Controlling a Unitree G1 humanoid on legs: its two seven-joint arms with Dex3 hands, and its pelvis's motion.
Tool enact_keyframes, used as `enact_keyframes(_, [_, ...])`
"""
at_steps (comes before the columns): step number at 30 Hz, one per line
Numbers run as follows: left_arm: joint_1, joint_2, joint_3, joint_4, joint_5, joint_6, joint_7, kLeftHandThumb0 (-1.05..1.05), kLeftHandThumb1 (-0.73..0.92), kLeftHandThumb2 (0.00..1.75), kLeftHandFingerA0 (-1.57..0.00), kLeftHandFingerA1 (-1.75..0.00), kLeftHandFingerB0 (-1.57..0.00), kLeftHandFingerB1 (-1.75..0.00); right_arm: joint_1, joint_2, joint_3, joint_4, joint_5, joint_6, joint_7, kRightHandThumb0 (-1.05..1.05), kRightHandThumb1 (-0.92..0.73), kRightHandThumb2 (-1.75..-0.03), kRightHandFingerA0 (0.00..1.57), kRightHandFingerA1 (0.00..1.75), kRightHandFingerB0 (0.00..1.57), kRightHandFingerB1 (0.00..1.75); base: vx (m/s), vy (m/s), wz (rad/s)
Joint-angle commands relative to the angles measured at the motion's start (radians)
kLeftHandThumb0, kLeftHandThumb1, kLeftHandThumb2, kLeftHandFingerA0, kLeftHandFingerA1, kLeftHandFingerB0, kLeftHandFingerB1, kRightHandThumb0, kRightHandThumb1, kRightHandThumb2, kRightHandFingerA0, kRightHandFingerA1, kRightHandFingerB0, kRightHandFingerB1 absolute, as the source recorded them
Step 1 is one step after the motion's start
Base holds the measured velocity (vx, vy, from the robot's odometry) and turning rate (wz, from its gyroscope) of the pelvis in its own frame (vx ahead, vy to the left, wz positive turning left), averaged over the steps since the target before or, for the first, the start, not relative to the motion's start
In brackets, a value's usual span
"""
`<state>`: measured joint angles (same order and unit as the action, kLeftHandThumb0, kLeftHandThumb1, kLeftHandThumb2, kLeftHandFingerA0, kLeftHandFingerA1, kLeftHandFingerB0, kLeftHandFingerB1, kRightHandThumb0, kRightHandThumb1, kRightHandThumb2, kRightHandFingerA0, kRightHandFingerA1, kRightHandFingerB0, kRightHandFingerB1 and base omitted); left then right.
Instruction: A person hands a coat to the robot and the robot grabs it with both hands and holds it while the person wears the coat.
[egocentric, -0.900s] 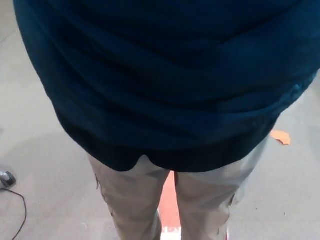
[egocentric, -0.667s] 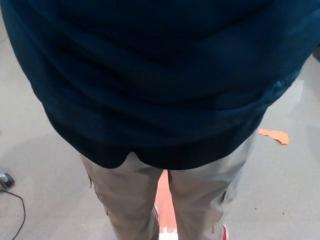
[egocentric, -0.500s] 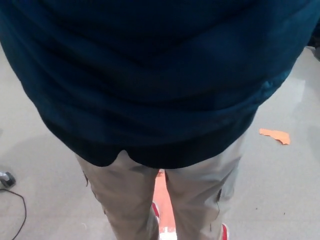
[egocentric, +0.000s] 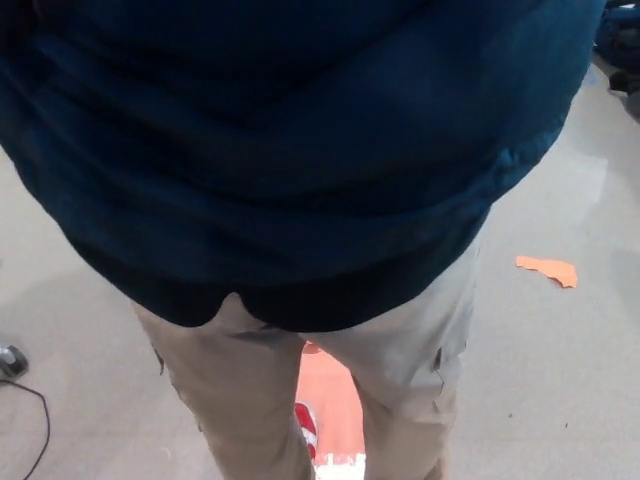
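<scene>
Grey floor (egocentric: 560, 380), orange scrap (egocentric: 547, 270), cable (egocentric: 35, 420) | coat (egocentric: 290, 150) fills our view, draped over person's back above khaki trousers (egocentric: 400, 370) | our hands out of view, fingers' state unknown | step: wearing under way | next: hold steady, release once settled

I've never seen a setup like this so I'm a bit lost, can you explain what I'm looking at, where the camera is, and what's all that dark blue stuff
This picture comes from a camera on a humanoid robot's head, looking down. A person stands very close in front of it. The dark blue mass filling the upper part is the coat on the person's body. Below it show beige trousers and a red shoe. On the grey floor lie an orange scrap, an orange patch between the legs, and a black cable at the left edge. Neither robot hand shows, so I cannot say whether it is holding the coat.
</scene>
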<state>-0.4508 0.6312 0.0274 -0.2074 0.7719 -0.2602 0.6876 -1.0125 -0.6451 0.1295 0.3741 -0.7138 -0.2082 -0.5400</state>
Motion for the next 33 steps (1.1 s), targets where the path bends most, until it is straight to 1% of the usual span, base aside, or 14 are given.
enact_keyframes(1, [0.700, -0.188, -0.031, -0.246, 0.003, -0.278, 0.241, -0.82, 0.92, 0.72, -0.01, -0.18, -0.07, -0.24, 1.161, 0.170, -0.153, -0.987, 0.250, -0.247, -0.016, -1.00, -0.72, -1.03, 0.00, 0.19, 0.00, 0.00, 0.00, 0.000, 0.00])
enact_keyframes(11, [0.712, -0.221, -0.175, 0.011, 0.219, -0.247, 0.521, -0.77, 0.79, 1.12, -0.06, -0.35, -0.09, -0.30, 1.341, 0.166, -0.096, -0.881, 0.058, -0.240, -0.083, -0.97, -0.81, -1.10, 0.00, 0.36, 0.00, 0.12, 0.00, 0.000, 0.00])
enact_keyframes(12, [0.727, -0.213, -0.177, 0.032, 0.198, -0.268, 0.499, -0.80, 0.92, 0.79, -0.04, -0.28, -0.11, -0.23, 1.357, 0.168, -0.074, -0.869, 0.042, -0.226, -0.079, -0.80, -0.92, -0.68, 0.00, 0.50, 0.00, 0.09, 0.00, 0.000, 0.00])
enact_keyframes(14, [0.738, -0.214, -0.185, 0.053, 0.198, -0.267, 0.496, -0.77, 0.78, 1.11, -0.06, -0.35, -0.08, -0.30, 1.370, 0.172, -0.058, -0.858, 0.037, -0.219, -0.068, -0.97, -0.82, -1.13, 0.01, 0.40, 0.00, 0.16, 0.00, 0.000, 0.00])
enact_keyframes(15, [0.740, -0.216, -0.189, 0.065, 0.201, -0.268, 0.502, -0.77, 0.92, 0.74, -0.08, -0.33, -0.14, -0.25, 1.376, 0.175, -0.054, -0.853, 0.040, -0.222, -0.062, -0.81, -0.87, -0.71, 0.00, 0.59, 0.00, 0.12, 0.00, 0.000, 0.00])
enact_keyframes(17, [0.719, -0.212, -0.205, 0.131, 0.202, -0.270, 0.504, -0.76, 0.92, 0.73, -0.08, -0.35, -0.12, -0.24, 1.356, 0.183, -0.028, -0.800, 0.062, -0.229, -0.053, -0.81, -0.90, -0.67, 0.00, 0.60, 0.00, 0.27, 0.00, 0.000, 0.00])
enact_keyframes(18, [0.712, -0.206, -0.221, 0.185, 0.224, -0.245, 0.522, -0.79, 0.91, 0.76, -0.06, -0.34, -0.10, -0.22, 1.356, 0.193, -0.007, -0.767, 0.064, -0.230, -0.055, -0.84, -0.70, -1.07, 0.09, 0.61, 0.00, 0.29, 0.00, 0.000, 0.00])
enact_keyframes(21, [0.717, -0.218, -0.249, 0.255, 0.239, -0.208, 0.537, -0.79, 0.79, 1.11, -0.06, -0.46, -0.08, -0.28, 1.371, 0.211, 0.014, -0.727, 0.039, -0.237, -0.069, -0.81, -0.70, -1.03, 0.09, 0.56, 0.04, 0.37, 0.00, 0.000, 0.00])
enact_keyframes(23, [0.716, -0.224, -0.267, 0.296, 0.249, -0.196, 0.558, -0.89, 0.85, 1.15, -0.03, -0.48, -0.11, -0.31, 1.383, 0.220, 0.022, -0.706, 0.018, -0.241, -0.076, -0.80, -0.89, -0.67, 0.13, 0.52, 0.03, 0.36, 0.00, 0.000, 0.00])
enact_keyframes(26, [0.706, -0.234, -0.317, 0.426, 0.246, -0.189, 0.555, -0.89, 0.84, 1.15, -0.03, -0.49, -0.12, -0.32, 1.401, 0.219, 0.050, -0.648, 0.015, -0.267, -0.073, -0.81, -0.69, -1.00, 0.11, 0.54, 0.05, 0.37, 0.00, 0.000, 0.00])
enact_keyframes(27, [0.700, -0.230, -0.326, 0.442, 0.252, -0.186, 0.559, -0.80, 0.78, 1.13, -0.09, -0.53, -0.10, -0.36, 1.399, 0.220, 0.052, -0.639, 0.011, -0.263, -0.069, -0.78, -0.85, -0.66, 0.15, 0.47, 0.04, 0.36, 0.00, 0.000, 0.00])
enact_keyframes(29, [0.673, -0.229, -0.339, 0.478, 0.253, -0.185, 0.566, -0.73, 0.75, 1.12, -0.12, -0.55, -0.02, -0.37, 1.384, 0.222, 0.049, -0.624, 0.009, -0.257, -0.057, -0.39, -0.49, -1.07, 0.00, 0.51, 0.00, 0.53, 0.00, 0.000, 0.00])
enact_keyframes(31, [0.640, -0.230, -0.350, 0.514, 0.250, -0.180, 0.567, -0.76, 0.76, 1.13, -0.19, -0.58, 0.00, -0.37, 1.359, 0.226, 0.047, -0.603, 0.008, -0.250, -0.047, -0.77, -0.85, -0.66, 0.16, 0.47, 0.08, 0.37, 0.00, 0.000, 0.00])
enact_keyframes(33, [0.600, -0.231, -0.358, 0.545, 0.247, -0.168, 0.555, -0.78, 0.92, 0.71, -0.15, -0.49, -0.11, -0.25, 1.327, 0.230, 0.044, -0.583, 0.012, -0.238, -0.031, -0.78, -0.67, -1.00, 0.14, 0.53, 0.04, 0.46, 0.00, 0.000, 0.00])
